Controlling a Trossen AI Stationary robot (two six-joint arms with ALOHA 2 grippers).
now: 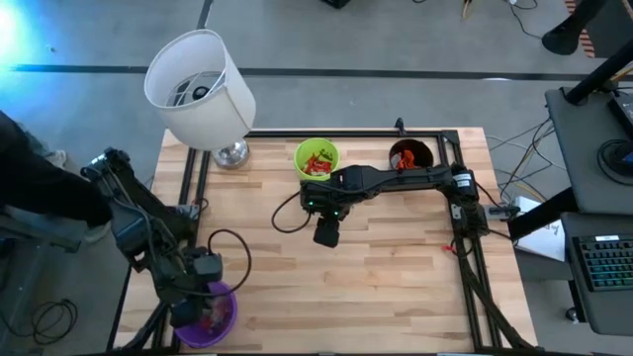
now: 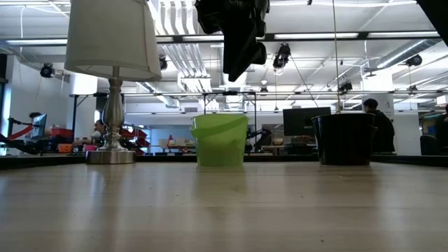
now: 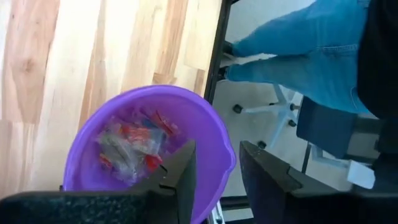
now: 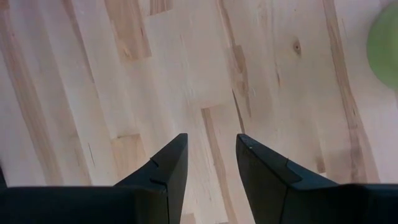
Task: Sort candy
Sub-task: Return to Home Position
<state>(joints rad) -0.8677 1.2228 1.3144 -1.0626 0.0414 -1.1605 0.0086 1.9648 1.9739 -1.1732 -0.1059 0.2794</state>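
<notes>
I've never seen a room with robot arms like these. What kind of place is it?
Probably a robotics lab in a big open workshop. The left gripper and right gripper hang over a framed table, a keyboard sits beside it, and a screen and bare pipes show behind.

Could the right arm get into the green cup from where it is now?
Probably yes: the right end effector hangs open close beside the green cup, nothing stands between, and the cup's top is uncovered.

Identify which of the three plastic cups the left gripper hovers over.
The purple plastic cup at the table's near left corner, under the left gripper; the green plastic cup and black plastic cup stand along the far edge.
</notes>
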